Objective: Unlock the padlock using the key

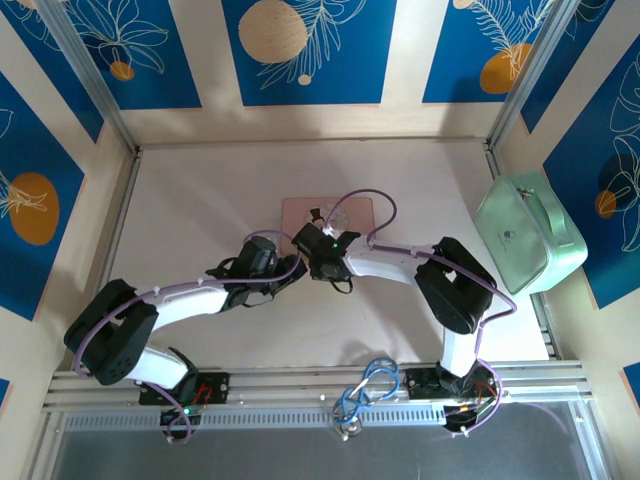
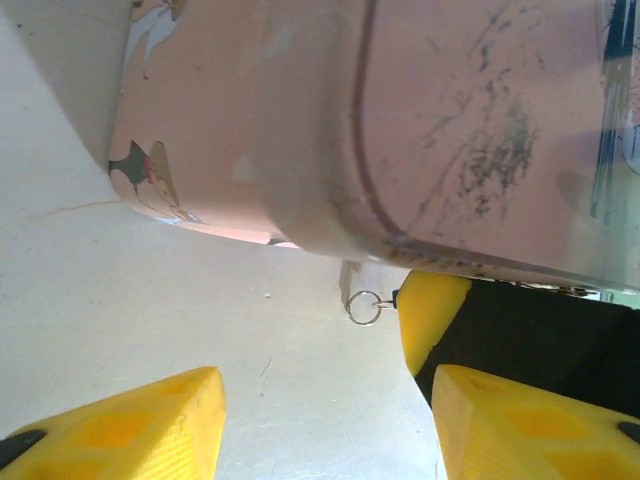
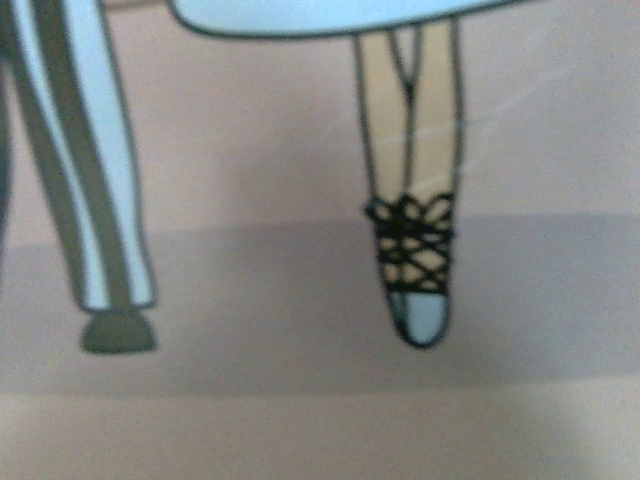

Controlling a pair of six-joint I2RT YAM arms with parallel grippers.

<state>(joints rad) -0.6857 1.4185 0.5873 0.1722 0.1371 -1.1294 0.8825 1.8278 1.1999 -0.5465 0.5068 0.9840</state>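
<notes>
L gripper (image 2: 325,420), R gripper (image 1: 322,262) angled inward at box (image 1: 300,210).

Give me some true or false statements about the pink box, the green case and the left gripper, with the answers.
1. The pink box sits near the middle of the table. True.
2. The mint green case lies at the table's left edge. False: it lies at the right edge.
3. The left gripper has its fingers apart with nothing between them. True.
4. The pink box is plain, with no pictures. False: it bears drawn figures.
5. In the left wrist view, a small silvery ring shows just below the box's edge. True.
</notes>
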